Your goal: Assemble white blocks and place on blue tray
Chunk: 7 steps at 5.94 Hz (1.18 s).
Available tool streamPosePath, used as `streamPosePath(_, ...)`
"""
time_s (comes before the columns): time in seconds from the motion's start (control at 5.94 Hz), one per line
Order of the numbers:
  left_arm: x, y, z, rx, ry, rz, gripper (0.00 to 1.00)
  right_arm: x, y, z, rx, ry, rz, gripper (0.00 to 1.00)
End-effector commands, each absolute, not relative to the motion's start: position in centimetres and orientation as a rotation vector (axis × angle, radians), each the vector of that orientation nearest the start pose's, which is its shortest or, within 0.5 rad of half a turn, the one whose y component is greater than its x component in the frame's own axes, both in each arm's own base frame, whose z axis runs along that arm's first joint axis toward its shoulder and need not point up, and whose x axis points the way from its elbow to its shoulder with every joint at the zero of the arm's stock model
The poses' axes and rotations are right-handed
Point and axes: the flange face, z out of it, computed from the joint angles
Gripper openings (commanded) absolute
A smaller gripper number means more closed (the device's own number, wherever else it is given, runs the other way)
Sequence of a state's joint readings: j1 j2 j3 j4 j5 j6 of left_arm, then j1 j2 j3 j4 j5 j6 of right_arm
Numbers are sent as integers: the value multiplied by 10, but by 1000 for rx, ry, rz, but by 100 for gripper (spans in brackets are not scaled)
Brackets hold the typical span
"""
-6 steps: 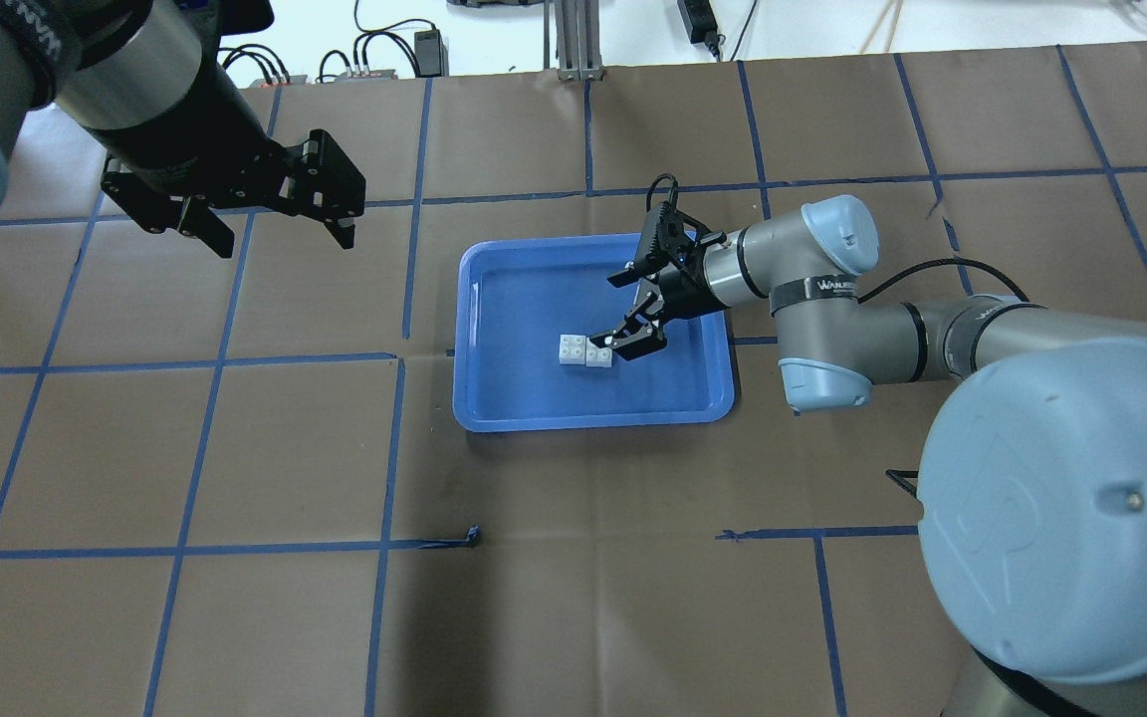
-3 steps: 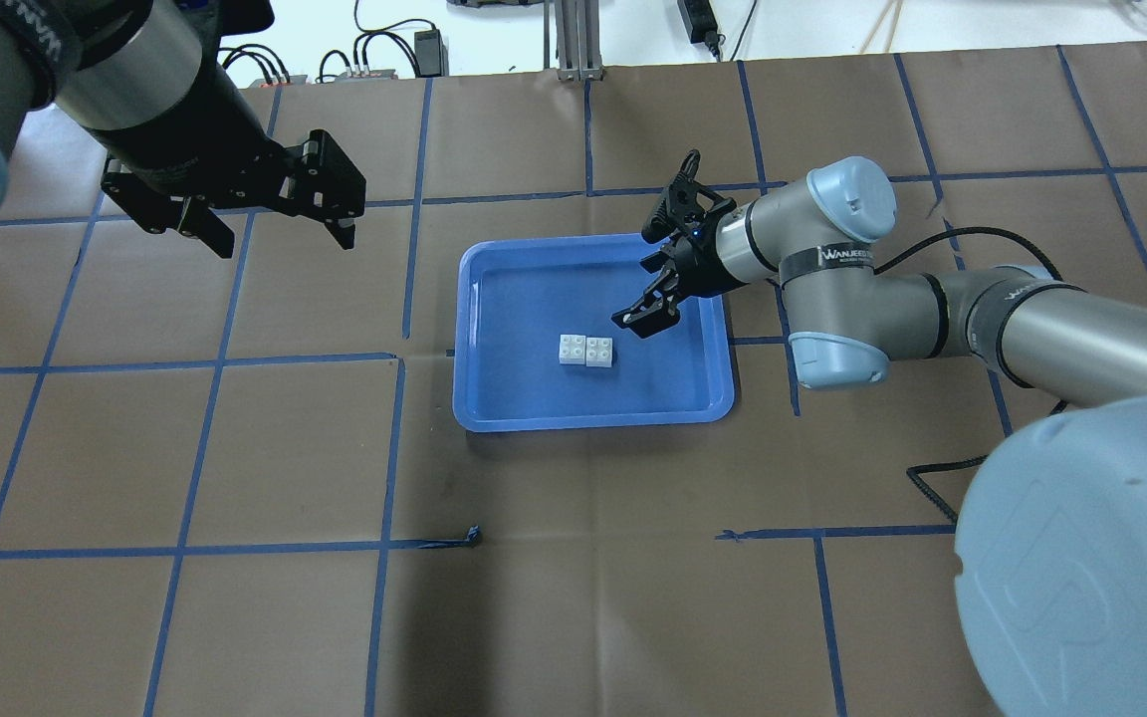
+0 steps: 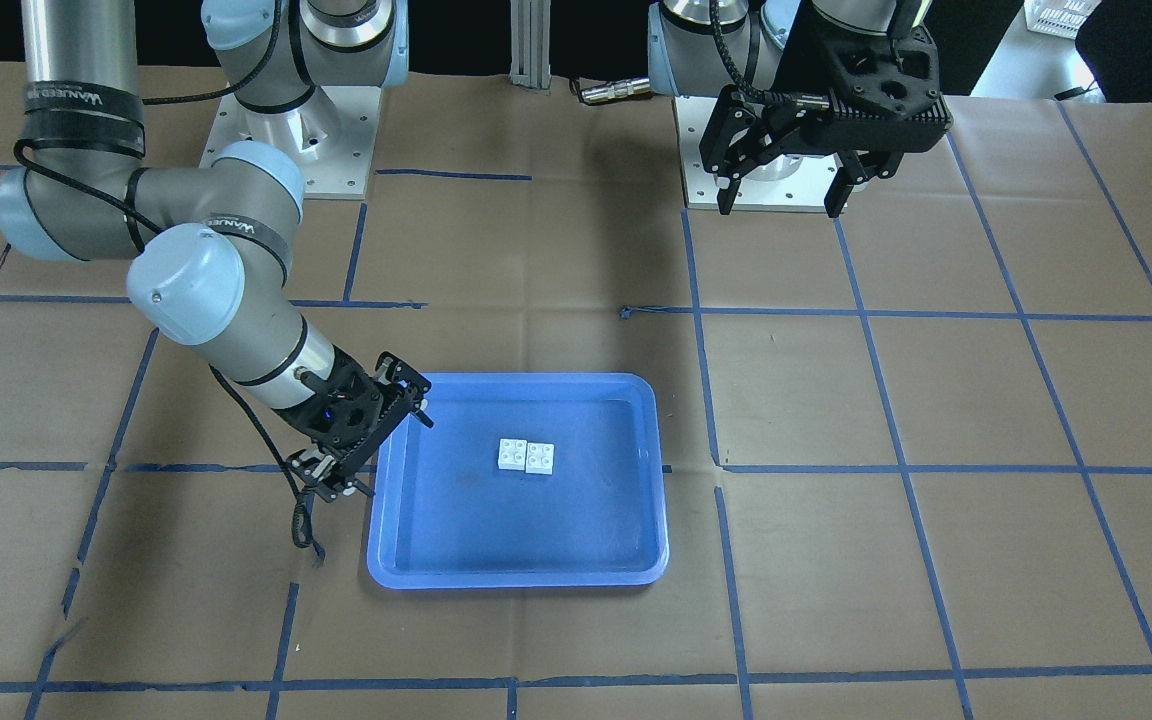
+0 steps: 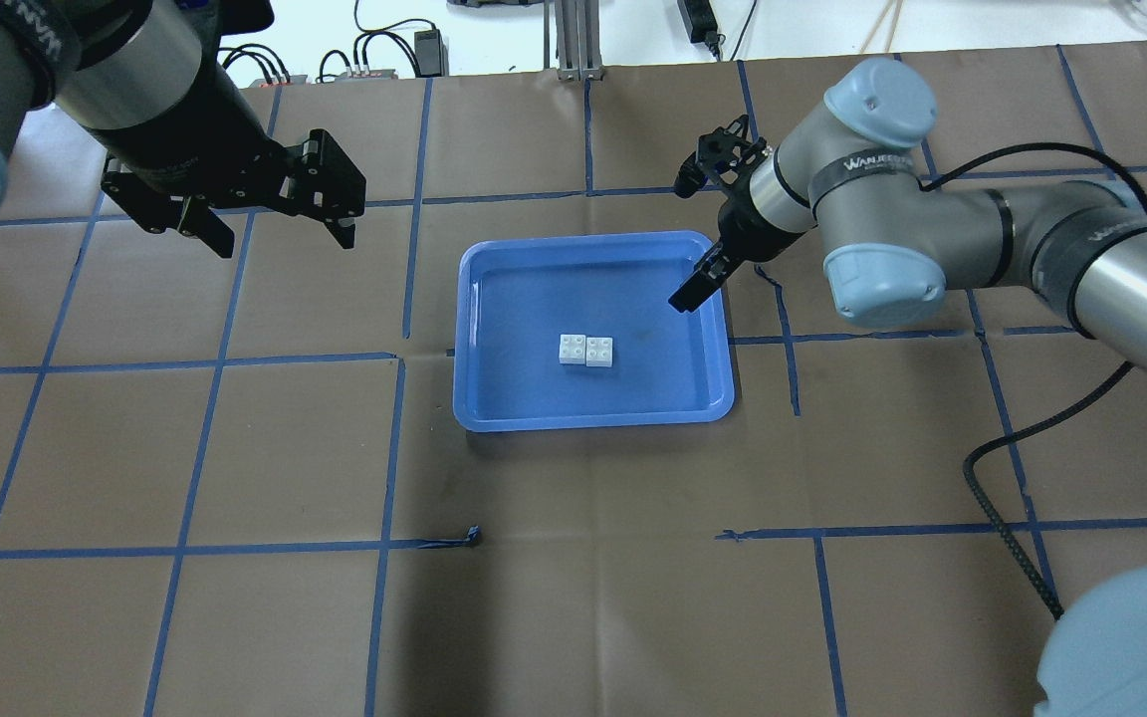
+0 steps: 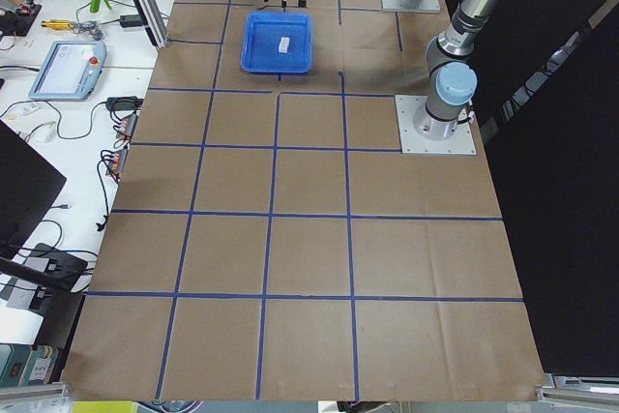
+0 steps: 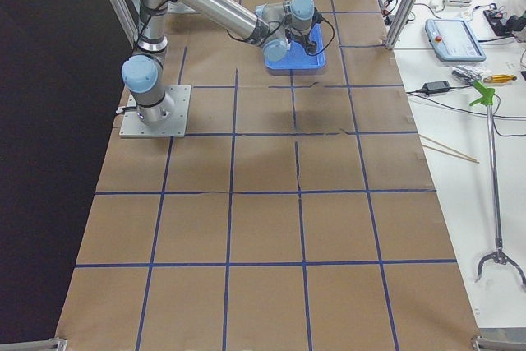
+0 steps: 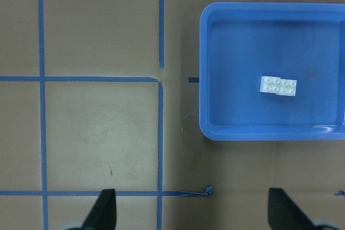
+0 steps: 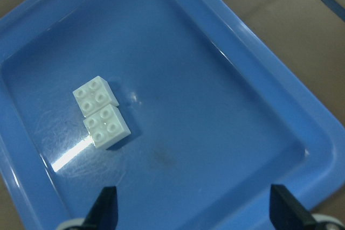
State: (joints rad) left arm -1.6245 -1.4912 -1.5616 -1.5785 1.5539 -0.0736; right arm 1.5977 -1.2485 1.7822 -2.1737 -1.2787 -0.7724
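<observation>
The two white blocks (image 4: 585,351) lie joined side by side, studs up, near the middle of the blue tray (image 4: 534,289). They also show in the front view (image 3: 525,456), the left wrist view (image 7: 278,85) and the right wrist view (image 8: 101,111). My right gripper (image 4: 690,296) is open and empty. It hangs above the tray's far right part, apart from the blocks (image 3: 391,455). My left gripper (image 4: 283,239) (image 3: 781,205) is open and empty, high above the table to the left of the tray.
The table is covered in brown paper with a blue tape grid (image 4: 394,358). A loose end of tape (image 4: 474,535) sticks up in front of the tray. The right arm's black cable (image 4: 1007,498) trails over the table at the right.
My right gripper has drawn back from the blocks, moving right and away toward the tray's far right corner. The blocks stay in the tray. The left arm has not moved.
</observation>
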Motion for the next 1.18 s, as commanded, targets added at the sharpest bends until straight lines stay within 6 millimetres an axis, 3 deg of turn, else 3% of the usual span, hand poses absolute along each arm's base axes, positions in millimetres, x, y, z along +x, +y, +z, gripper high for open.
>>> streamPosePath(0.0,-160,-456,530,-30,3161,-127,99,151,-574,343,-854,2909,-29,100)
streamPosePath(0.34,-160,-456,530,-30,3161,-127,99,117,-541,401,-346,3100,128,100)
streamPosePath(0.5,-159,-457,530,-33,3161,-127,99,116,-520,430,-138,3145,110,100)
streamPosePath(0.67,-160,-456,530,-30,3161,-127,99,113,-495,462,-57,3202,81,100)
streamPosePath(0.84,-160,-456,530,-30,3161,-127,99,116,-488,481,4,3209,78,100)
streamPosePath(1.01,-160,-456,530,-30,3161,-127,99,117,-496,488,19,3199,107,100)
